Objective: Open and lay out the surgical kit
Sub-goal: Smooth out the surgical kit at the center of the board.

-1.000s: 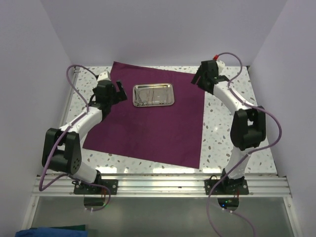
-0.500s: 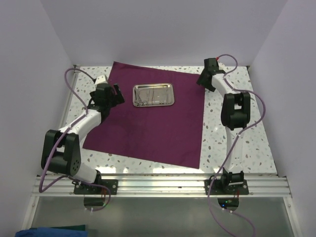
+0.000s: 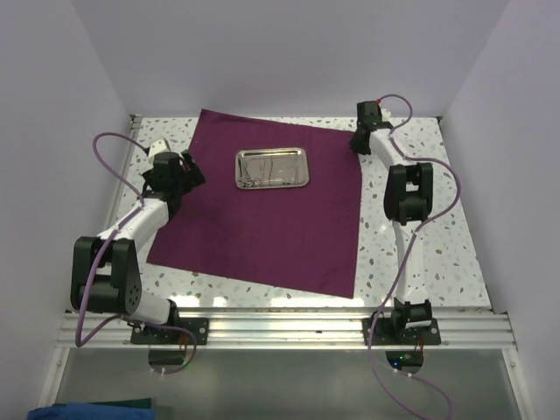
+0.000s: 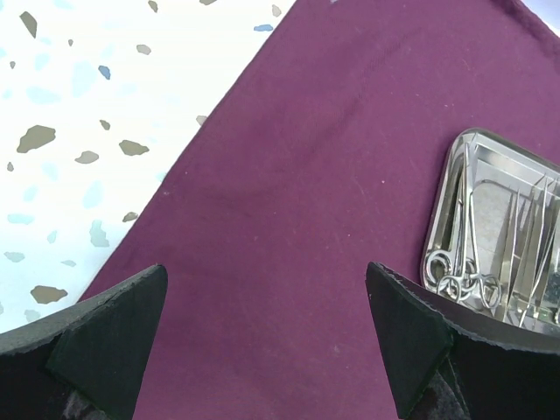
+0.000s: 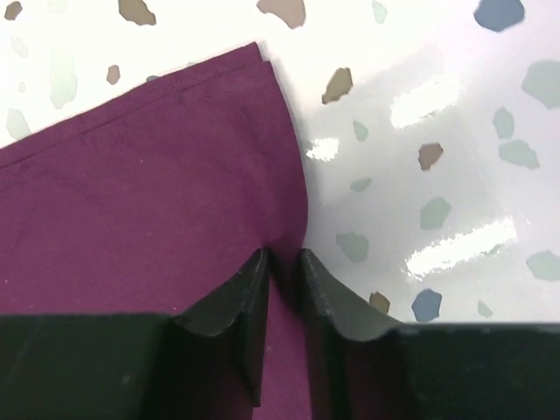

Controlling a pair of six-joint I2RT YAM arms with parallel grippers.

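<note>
The dark purple cloth (image 3: 262,223) lies spread flat on the table. The steel tray (image 3: 305,168) rests on its far half with thin silver instruments (image 3: 262,168) inside. My left gripper (image 3: 185,168) hovers wide open over the cloth's left edge (image 4: 306,175), with nothing between its jaws (image 4: 265,289). The tray (image 4: 455,162) and ring-handled instruments (image 4: 455,278) show at the right of the left wrist view. My right gripper (image 3: 355,146) is at the cloth's far right corner, its jaws (image 5: 284,258) pinched on the cloth's edge (image 5: 157,192).
The white speckled table (image 3: 420,227) is walled at the back and on both sides. An aluminium rail (image 3: 280,328) carries the arm bases at the near edge. Purple cables loop off both arms. A blue-green cloth (image 3: 87,409) lies below the table at bottom left.
The right arm has stretched out to the cloth's far right corner and its jaws have narrowed onto the edge. The left gripper has drawn leftward toward the cloth's left edge, still open.
</note>
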